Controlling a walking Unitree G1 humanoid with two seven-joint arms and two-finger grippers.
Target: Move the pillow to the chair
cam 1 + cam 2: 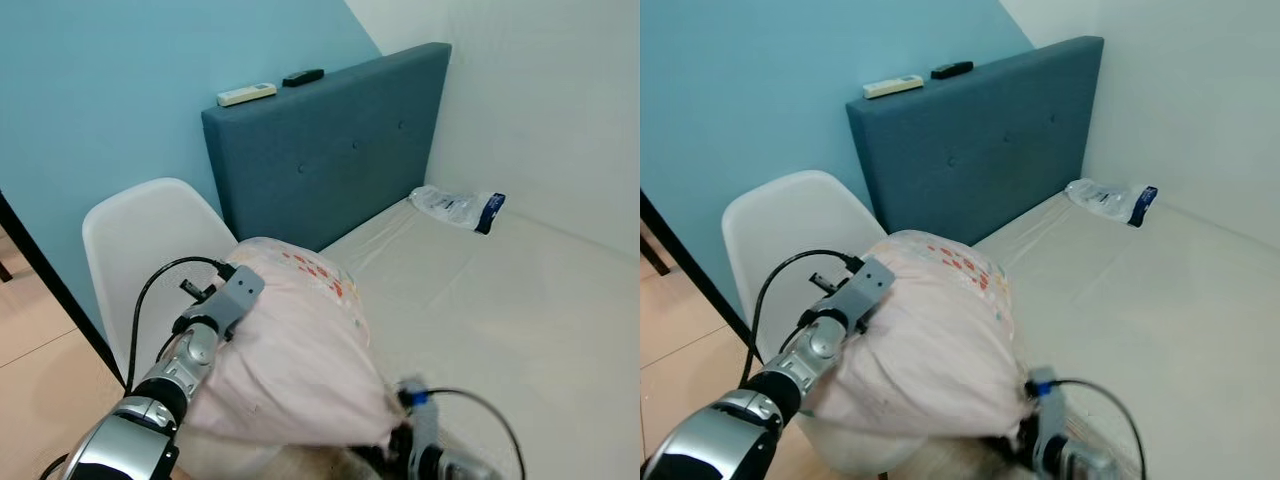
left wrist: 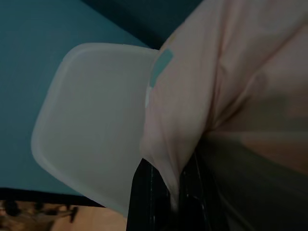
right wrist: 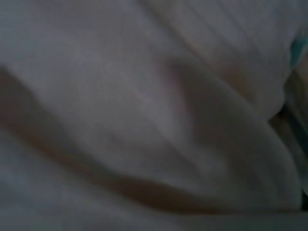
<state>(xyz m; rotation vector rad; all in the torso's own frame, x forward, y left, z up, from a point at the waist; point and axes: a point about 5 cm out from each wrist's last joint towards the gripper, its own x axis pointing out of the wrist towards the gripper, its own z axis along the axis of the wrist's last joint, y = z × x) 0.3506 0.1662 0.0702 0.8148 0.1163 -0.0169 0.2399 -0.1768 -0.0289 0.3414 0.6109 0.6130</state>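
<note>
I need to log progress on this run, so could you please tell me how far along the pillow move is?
Done: the pillow is off the bed, carried between both arms. In hand: the left gripper pinches a fold of its fabric, the right gripper presses against its other end, and it hangs above the white chair, whose seat it hides. Left: lower it onto the seat and let go.

A beige bed (image 1: 520, 310) carries a clear plastic bag (image 1: 458, 208) near its blue headboard (image 1: 330, 150).
</note>
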